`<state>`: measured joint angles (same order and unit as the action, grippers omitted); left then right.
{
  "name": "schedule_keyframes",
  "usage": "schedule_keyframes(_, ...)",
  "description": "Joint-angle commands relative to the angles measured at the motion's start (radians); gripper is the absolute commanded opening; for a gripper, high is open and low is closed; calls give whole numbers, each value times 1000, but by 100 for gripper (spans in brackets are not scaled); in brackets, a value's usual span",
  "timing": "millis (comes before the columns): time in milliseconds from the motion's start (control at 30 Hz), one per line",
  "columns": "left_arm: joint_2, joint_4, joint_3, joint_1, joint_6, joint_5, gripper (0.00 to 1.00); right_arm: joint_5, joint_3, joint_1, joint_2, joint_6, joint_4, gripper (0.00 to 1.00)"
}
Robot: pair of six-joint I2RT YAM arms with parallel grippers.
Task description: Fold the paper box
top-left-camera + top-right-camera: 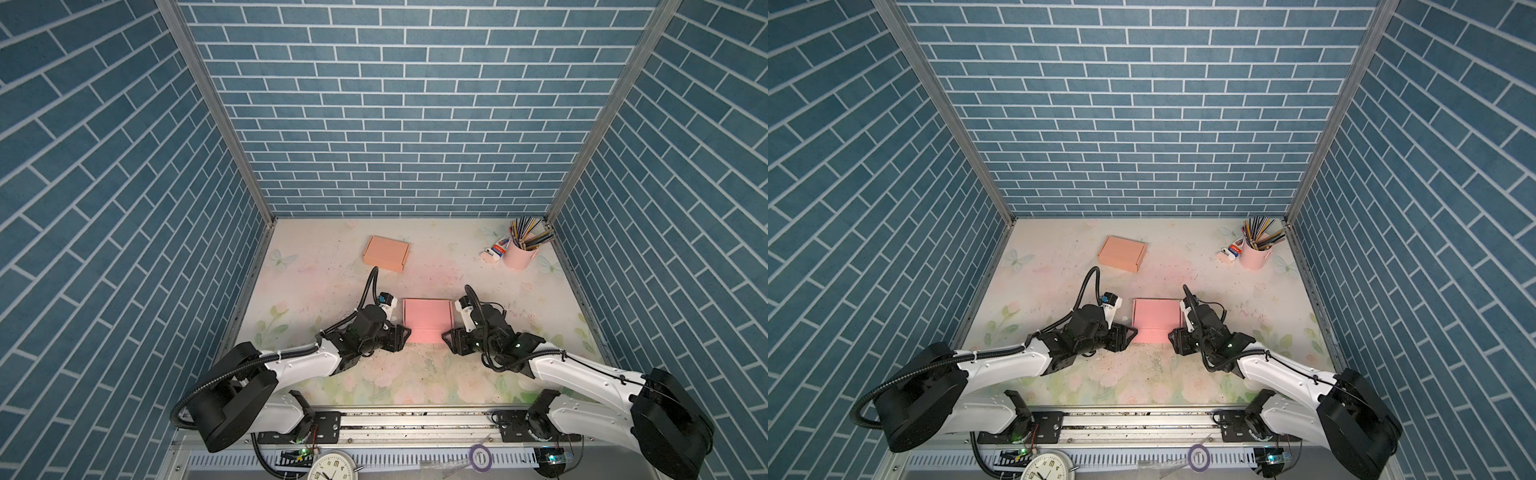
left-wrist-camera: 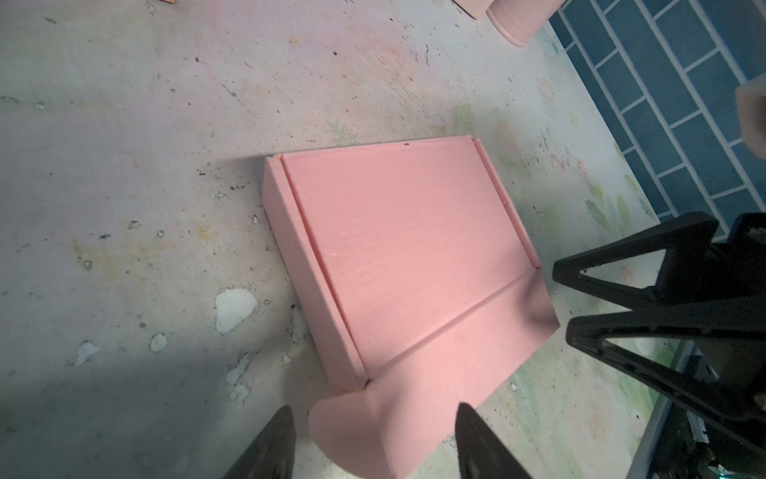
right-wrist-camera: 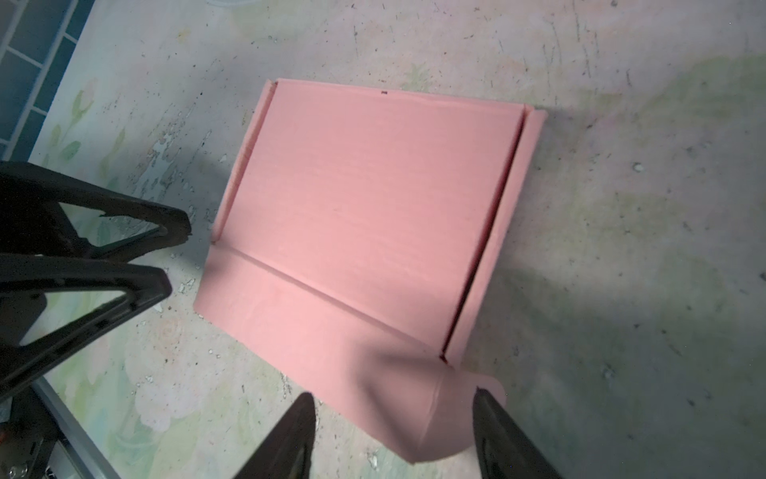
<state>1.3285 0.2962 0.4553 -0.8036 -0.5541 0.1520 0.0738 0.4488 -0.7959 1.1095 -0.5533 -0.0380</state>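
Observation:
The pink paper box (image 1: 427, 318) (image 1: 1156, 318) lies mid-table with its lid panel down between raised side walls. Its front flap (image 2: 447, 365) (image 3: 290, 315) rests flat toward the near edge. My left gripper (image 1: 405, 336) (image 1: 1132, 332) sits at the flap's left end. In the left wrist view this gripper (image 2: 375, 412) is open, and the rounded ear tab (image 2: 344, 431) lies between the fingers, untouched. My right gripper (image 1: 446, 337) (image 1: 1173, 335) is at the flap's right end. It (image 3: 393, 395) is open around the other ear tab (image 3: 452, 419), one fingertip (image 3: 483, 404) at the tab's edge.
A closed orange-pink box (image 1: 386, 253) lies at the back left. A pink cup of pencils (image 1: 519, 254) and some erasers are at the back right. Blue brick walls surround the table. A clock (image 1: 332, 466) sits below the front rail.

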Motion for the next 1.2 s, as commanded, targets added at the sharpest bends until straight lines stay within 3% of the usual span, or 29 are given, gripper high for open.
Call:
schedule_keyframes(0, -13, -5, -9, -16, -12, -1, 62, -25, -13, -11, -16, -42, -19, 62)
schedule_keyframes(633, 46, 57, -8, -82, -58, 10, 59, -9, -10, -42, 71, -55, 41, 62)
schedule_keyframes(1167, 28, 79, -23, -107, -89, 17, 56, -24, 10, -78, 54, -69, 32, 62)
